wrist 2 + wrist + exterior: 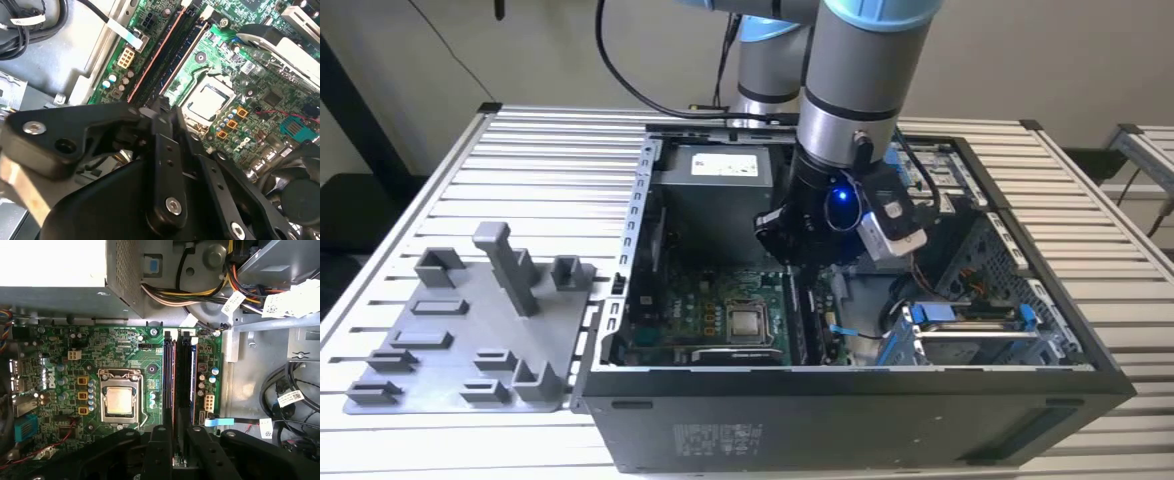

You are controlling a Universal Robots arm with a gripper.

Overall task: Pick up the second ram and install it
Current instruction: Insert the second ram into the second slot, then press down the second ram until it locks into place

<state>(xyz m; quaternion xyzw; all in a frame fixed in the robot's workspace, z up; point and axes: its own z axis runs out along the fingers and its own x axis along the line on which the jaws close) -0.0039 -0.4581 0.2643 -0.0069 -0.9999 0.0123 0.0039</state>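
Black gripper (803, 240) hangs inside the open case (854, 385), low over the motherboard (100, 350), as the exterior view shows.

In the first wrist view the 2 fingers (159, 450) stand on either side of the memory slots (169, 375), and a dark stick, which I judge to be the ram (183, 380), runs along the slot line from between the fingers toward the power supply (55, 270). The jaws are still closing at the near end of the ram, though any contact is hidden by the fingers.

By my reading the pick-up is done and the ram is at or in its slot; whether it is pressed fully home I cannot tell. The fixture plate (467, 330) outside the case, at the exterior view's left, carries no stick that I can make out.

The exterior view gives the arm's place in the case and the plate, and shows much of the slots below the gripper. The first wrist view shows the slots beside the CPU socket (119, 401). The second wrist view shows the same slots (170, 55) slantwise, beyond the gripper body.
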